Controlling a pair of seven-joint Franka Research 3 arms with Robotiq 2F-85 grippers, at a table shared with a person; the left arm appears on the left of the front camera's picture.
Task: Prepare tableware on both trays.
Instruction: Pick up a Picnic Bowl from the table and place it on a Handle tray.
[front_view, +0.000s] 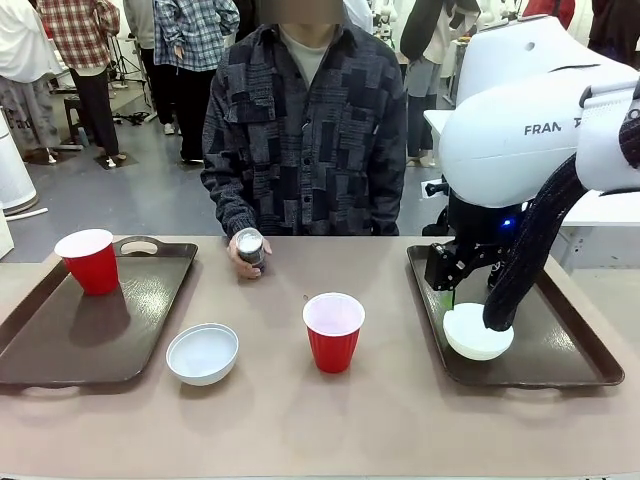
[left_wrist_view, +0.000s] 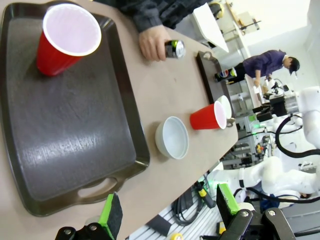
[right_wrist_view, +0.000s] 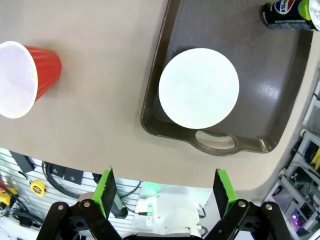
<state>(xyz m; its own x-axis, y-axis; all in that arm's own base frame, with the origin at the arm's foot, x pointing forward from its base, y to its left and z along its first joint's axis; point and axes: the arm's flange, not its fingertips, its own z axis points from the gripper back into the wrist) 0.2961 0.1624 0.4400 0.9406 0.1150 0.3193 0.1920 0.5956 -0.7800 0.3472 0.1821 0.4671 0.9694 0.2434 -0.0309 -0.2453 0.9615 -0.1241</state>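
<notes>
**Tool state.** We read the left gripper (left_wrist_view: 167, 195) as wide: its green pads stand well apart with nothing between them. In the left wrist view it hangs at the bottom edge, over the table (front_view: 300, 430) rim, near the handle end of the left tray (left_wrist_view: 65, 125). The right gripper (right_wrist_view: 164, 175) is likewise wide and empty. In the right wrist view it sits at the bottom of the frame, above the near handle of the right tray (right_wrist_view: 280, 90).

**Left tray.** The first cup (front_view: 90, 262) stands upright at the upper left of the front view, on the tray's far end.

**Table between the trays.**
- The loose bowl (front_view: 202, 353) lies lower left of centre, open side up, just beside the left tray's rim.
- The second cup (front_view: 333, 331) stands upright at centre, apart from both trays.

**Right tray.**
- The tray bowl (front_view: 475, 333) rests in the near left part, partly behind a black cable sleeve (front_view: 530, 260).
- The second can (right_wrist_view: 290, 12) lies at the upper right corner of the right wrist view, on the tray's far end. We cannot tell whether it is upright.

**Person.** A hand (front_view: 243, 262) at upper centre rests on the table, holding the first can (front_view: 249, 246).
</notes>
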